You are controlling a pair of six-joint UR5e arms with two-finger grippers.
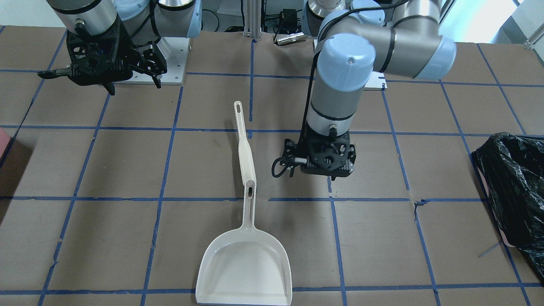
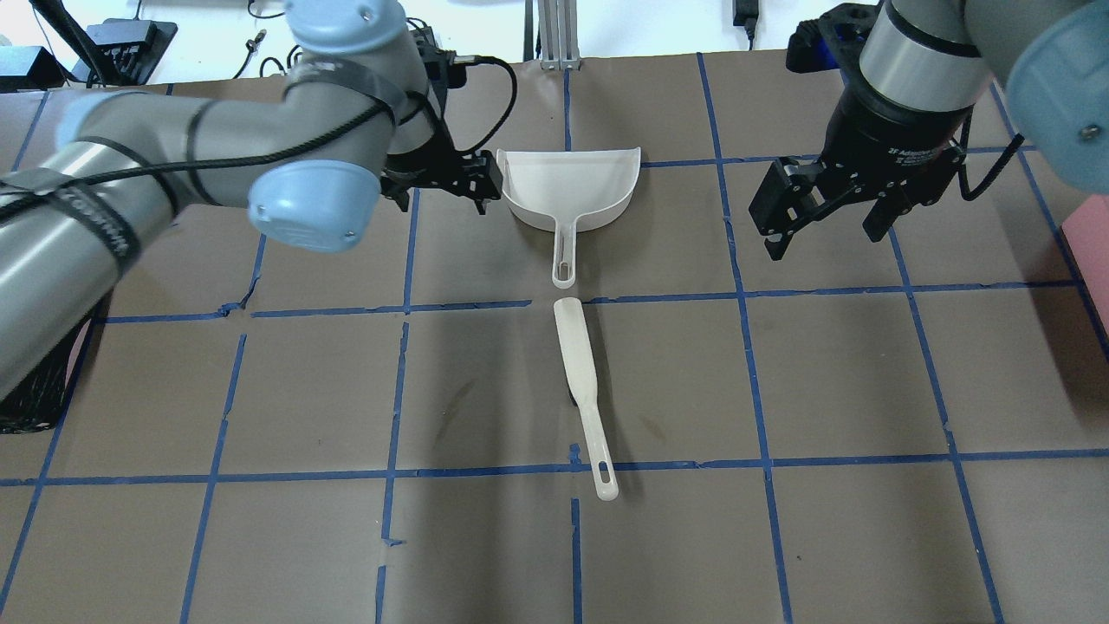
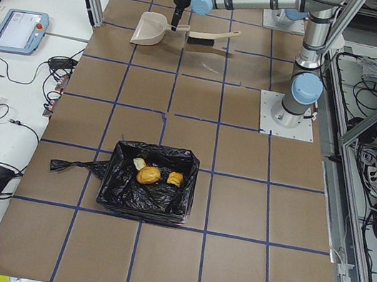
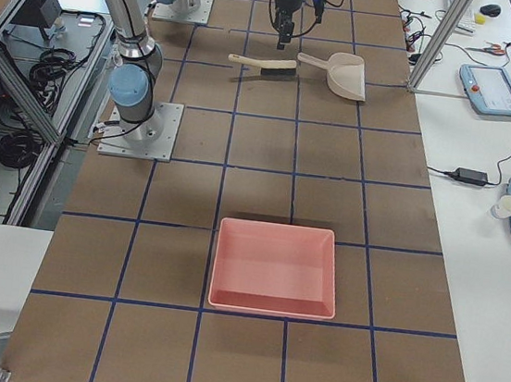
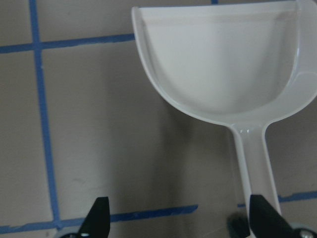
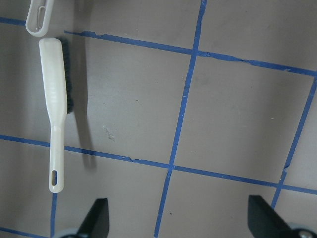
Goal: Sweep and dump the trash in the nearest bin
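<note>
The trash lies inside the bin [image 3: 165,196], a container lined with a black bag: an orange-brown lump [image 3: 148,175] and two pale chunks [image 3: 140,164] [image 3: 175,179]. The bin also shows in the front view [image 1: 514,187]. A white dustpan [image 2: 567,186] [image 5: 223,64] and a white brush [image 2: 582,381] [image 6: 55,114] lie on the table, the dustpan's handle end nearly touching the brush's bristle end. My left gripper [image 2: 442,182] [image 5: 179,218] is open and empty, hovering just beside the dustpan's pan. My right gripper [image 2: 821,236] [image 6: 179,218] is open and empty, above bare table to the right of the brush.
An empty pink-red tray [image 4: 274,268] sits on the table at the robot's right end, and its edge shows in the overhead view [image 2: 1087,251]. The table is brown board with blue tape lines. The arm bases [image 3: 287,114] stand at the back edge.
</note>
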